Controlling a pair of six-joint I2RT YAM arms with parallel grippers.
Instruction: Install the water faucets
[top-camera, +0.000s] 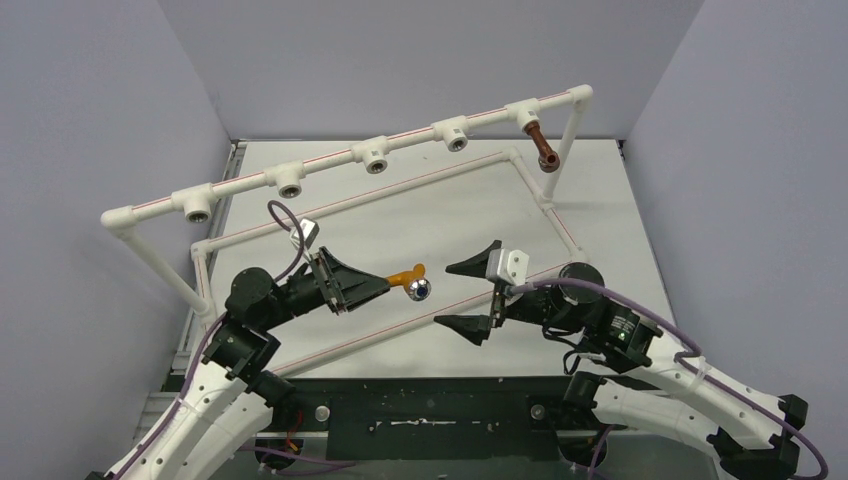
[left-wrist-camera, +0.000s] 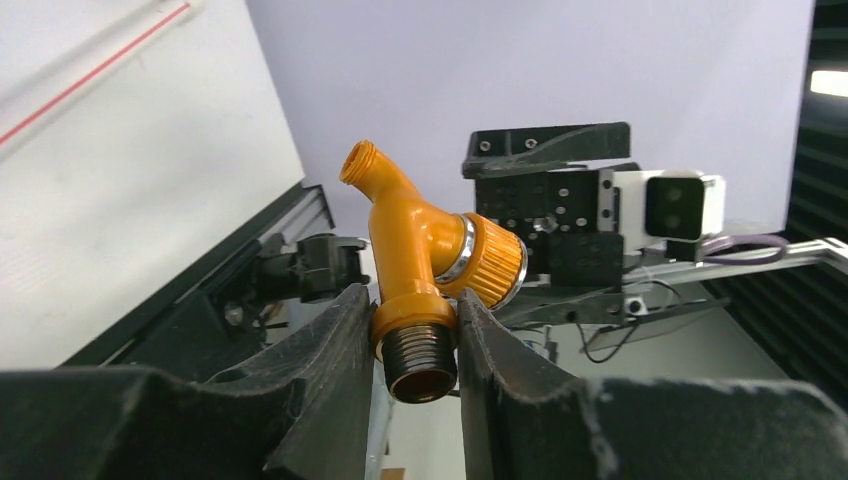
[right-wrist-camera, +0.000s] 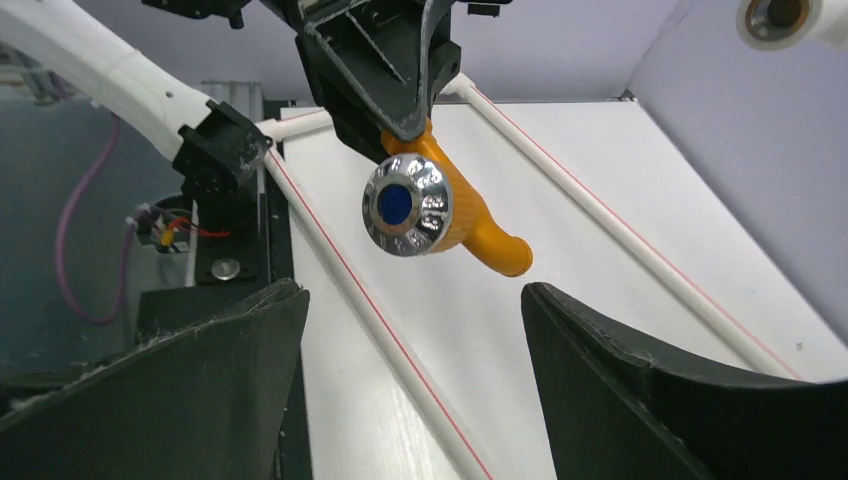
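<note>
My left gripper (top-camera: 385, 286) is shut on the orange-yellow faucet (top-camera: 408, 279) and holds it above the table's middle. In the left wrist view the fingers (left-wrist-camera: 330, 340) clamp the faucet (left-wrist-camera: 415, 250) at its collar, the dark threaded end toward the camera. My right gripper (top-camera: 475, 296) is open and empty, facing the faucet's round silver end (right-wrist-camera: 408, 204) from the right; its fingers (right-wrist-camera: 600, 350) stand wide apart. The dark reddish-brown faucet (top-camera: 542, 148) hangs from the rightmost tee of the white pipe frame (top-camera: 330, 168).
Several empty white tee sockets (top-camera: 373, 157) line the raised top rail. Lower pipes with red stripes (top-camera: 420, 182) run across the white table. Grey walls close in the left, back and right. A black base plate (top-camera: 430, 410) lies at the near edge.
</note>
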